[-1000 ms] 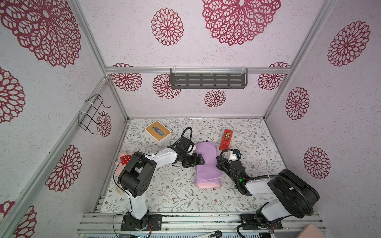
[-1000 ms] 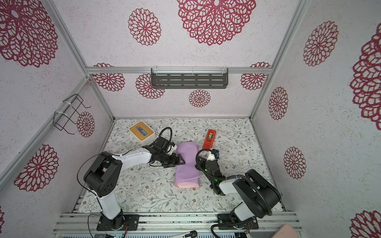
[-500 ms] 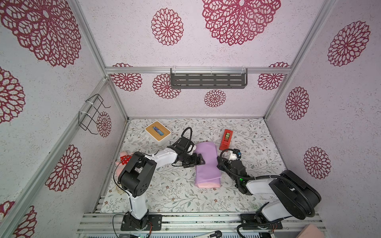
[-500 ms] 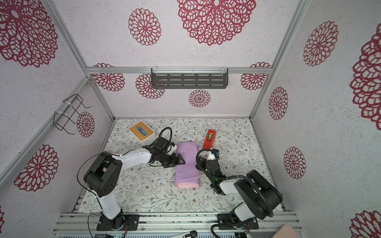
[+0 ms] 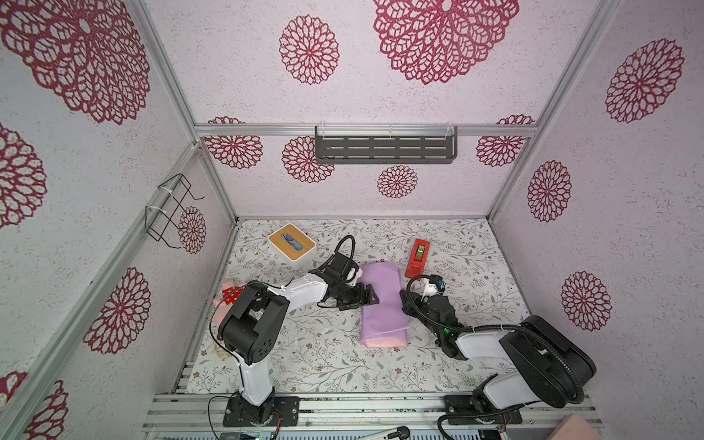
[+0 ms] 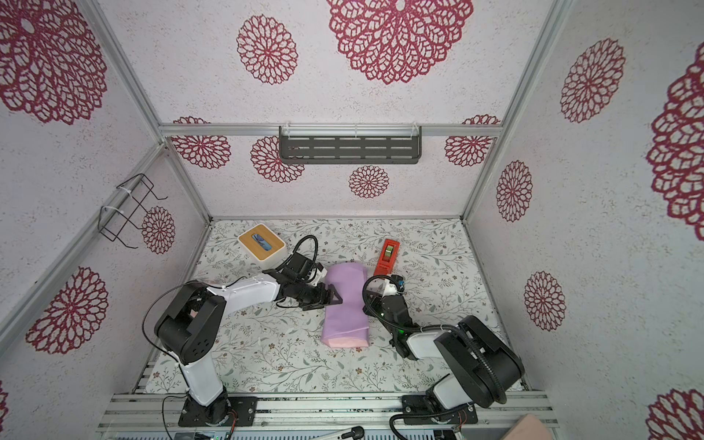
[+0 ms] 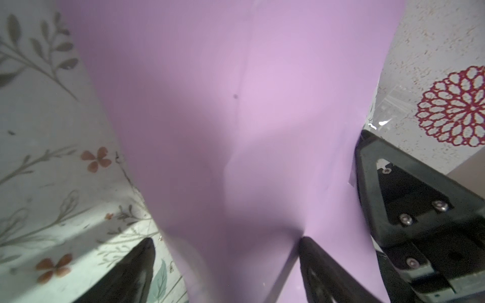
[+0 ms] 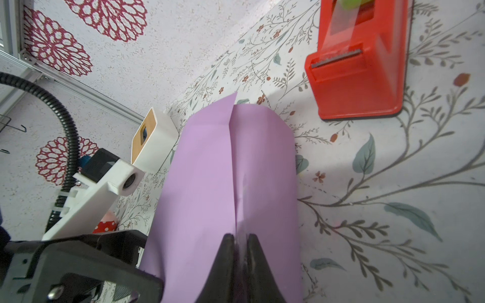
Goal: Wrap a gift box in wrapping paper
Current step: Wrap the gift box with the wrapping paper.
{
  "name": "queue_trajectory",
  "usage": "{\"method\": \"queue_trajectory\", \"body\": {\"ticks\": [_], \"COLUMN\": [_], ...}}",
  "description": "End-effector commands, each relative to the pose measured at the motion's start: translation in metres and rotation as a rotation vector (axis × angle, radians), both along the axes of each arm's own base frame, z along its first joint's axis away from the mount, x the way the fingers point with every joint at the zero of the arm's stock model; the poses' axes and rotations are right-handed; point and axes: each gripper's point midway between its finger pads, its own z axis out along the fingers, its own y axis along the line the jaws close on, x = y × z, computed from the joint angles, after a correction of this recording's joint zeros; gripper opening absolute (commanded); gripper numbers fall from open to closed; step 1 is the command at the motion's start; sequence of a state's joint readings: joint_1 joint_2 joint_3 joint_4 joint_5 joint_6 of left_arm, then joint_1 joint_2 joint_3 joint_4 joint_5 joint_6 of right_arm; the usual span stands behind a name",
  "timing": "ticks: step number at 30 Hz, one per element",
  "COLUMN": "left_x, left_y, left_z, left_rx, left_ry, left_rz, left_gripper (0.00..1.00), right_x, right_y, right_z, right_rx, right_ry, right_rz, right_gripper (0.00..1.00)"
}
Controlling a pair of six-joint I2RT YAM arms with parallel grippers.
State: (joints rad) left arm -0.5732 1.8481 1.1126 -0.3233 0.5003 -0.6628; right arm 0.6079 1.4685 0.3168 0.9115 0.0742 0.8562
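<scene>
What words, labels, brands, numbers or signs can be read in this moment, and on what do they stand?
None: no text can be read in any view.
The red tape dispenser, the white box with the wooden top and the wrapping paper show no lettering.
The walls carry only flower patterns.

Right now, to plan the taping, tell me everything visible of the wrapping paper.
The wrapping paper is a thin sheet, lilac outside, pink showing at its near end, folded into a long bundle on the floral table covering. An overlap seam runs along its top. The open left gripper presses one side; the right gripper touches the seam.
</scene>
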Motion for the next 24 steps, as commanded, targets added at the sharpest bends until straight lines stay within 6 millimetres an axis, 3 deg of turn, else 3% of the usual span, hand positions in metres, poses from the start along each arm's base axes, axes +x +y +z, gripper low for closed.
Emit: {"method": "queue_trajectory", "body": {"ticks": [1, 14, 17, 20, 24], "left_x": [-0.016, -0.014, -0.015, -0.014, -0.013], "left_y": [0.029, 0.031, 0.030, 0.031, 0.030], "left_z": [-0.043, -0.043, -0.043, -0.044, -0.044], "left_rx": [0.147, 0.149, 0.151, 0.152, 0.150], "left_ry": [0.094, 0.092, 0.093, 0.095, 0.092], "left_rz": [0.040, 0.045, 0.043, 0.044, 0.045], "left_gripper": [0.88, 0.87, 0.88, 0.87, 0.87], "right_x": [-0.006, -0.014, -0.012, -0.009, -0.008], "right_y": [0.006, 0.003, 0.000, -0.004, -0.014], "right_z": [-0.003, -0.008, -0.002, 0.006, 0.013], "right_rx": [-0.026, -0.074, -0.082, -0.091, -0.098], "right_ry": [0.017, 0.037, 0.027, 0.016, 0.019], "right_rz": [0.058, 0.101, 0.105, 0.105, 0.095], "right_gripper": [0.16, 0.30, 0.39, 0.58, 0.72]}}
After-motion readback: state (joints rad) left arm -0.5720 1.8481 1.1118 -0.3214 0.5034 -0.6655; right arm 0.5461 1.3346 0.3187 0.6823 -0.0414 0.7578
